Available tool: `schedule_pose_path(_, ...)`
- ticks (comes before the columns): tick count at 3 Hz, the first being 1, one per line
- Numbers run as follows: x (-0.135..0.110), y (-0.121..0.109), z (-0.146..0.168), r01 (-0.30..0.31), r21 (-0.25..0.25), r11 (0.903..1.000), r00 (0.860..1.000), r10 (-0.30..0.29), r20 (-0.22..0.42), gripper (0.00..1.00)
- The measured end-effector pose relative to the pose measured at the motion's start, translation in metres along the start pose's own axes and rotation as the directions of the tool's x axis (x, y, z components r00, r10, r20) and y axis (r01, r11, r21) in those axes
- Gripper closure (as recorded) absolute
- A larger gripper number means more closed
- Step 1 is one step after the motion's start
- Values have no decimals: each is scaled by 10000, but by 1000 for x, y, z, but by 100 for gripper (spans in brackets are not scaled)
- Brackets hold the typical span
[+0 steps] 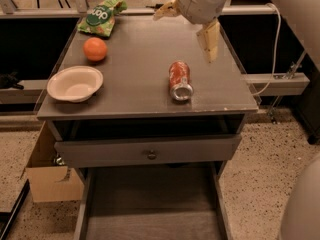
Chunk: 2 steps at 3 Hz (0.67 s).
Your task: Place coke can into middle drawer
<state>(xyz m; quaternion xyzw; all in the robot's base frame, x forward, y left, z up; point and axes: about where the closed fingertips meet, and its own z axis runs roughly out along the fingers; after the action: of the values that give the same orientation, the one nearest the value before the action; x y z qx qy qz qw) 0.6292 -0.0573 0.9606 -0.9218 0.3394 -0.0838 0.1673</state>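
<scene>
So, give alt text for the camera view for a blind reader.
A coke can lies on its side on a grey cabinet top, the gripper hanging beyond it, jaws open. The middle drawer below is pulled out; an orange, bowl and green bag sit left.

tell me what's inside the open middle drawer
Only bare grey floor shows in the middle drawer; its rear is covered. The coke can lies on the tabletop, gripper beyond it.

On the cabinet top [135, 59] the coke can [179, 79] lies right of the bowl [75, 83], orange [95, 49] and chip bag [101, 16] behind the bowl, gripper [183, 38] over the back right, middle drawer [150, 199] pulled out below
</scene>
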Motion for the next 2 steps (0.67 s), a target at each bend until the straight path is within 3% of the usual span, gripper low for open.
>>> schedule_pose_path(1, -10, -12, 0, 1510, 135, 9884, 9885, -1509, -60, 0)
schedule_pose_path(2, -16, -18, -3, 2097, 218, 9775, 9773, -2088, -354, 0)
